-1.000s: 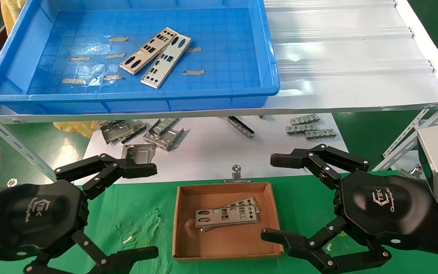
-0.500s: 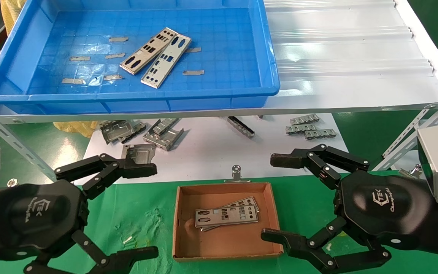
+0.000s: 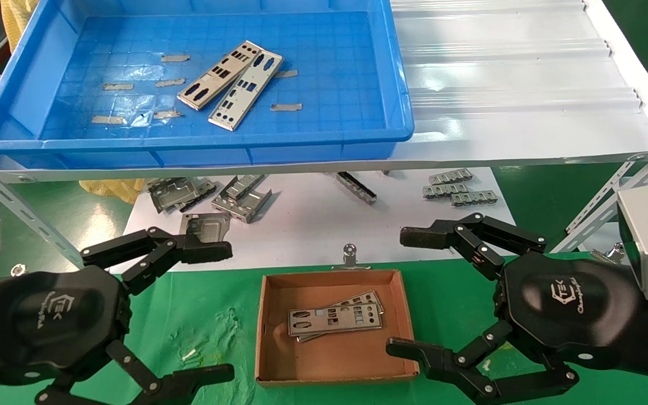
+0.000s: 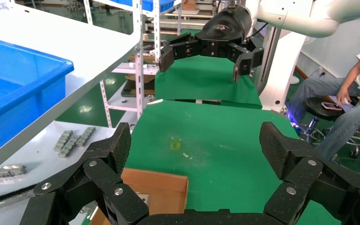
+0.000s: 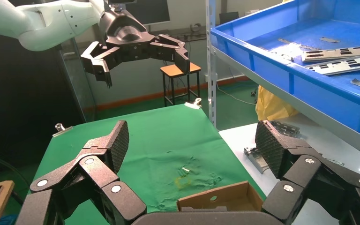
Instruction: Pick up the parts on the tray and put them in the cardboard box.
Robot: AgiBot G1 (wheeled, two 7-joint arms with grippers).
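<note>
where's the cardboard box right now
In the head view, the cardboard box sits low and centre on the green cloth, between the two open grippers.

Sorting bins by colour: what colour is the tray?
Blue tray, clearest in the head view.

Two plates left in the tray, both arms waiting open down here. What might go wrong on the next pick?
1. The two parts lie flat, side by side and touching on the tray floor; a grasp may catch both or slip off.
2. The cardboard box is low-walled and already holds plates; a skewed drop may hang over its rim.
3. The left tool and right tool flank the box closely and may nudge it.
</note>
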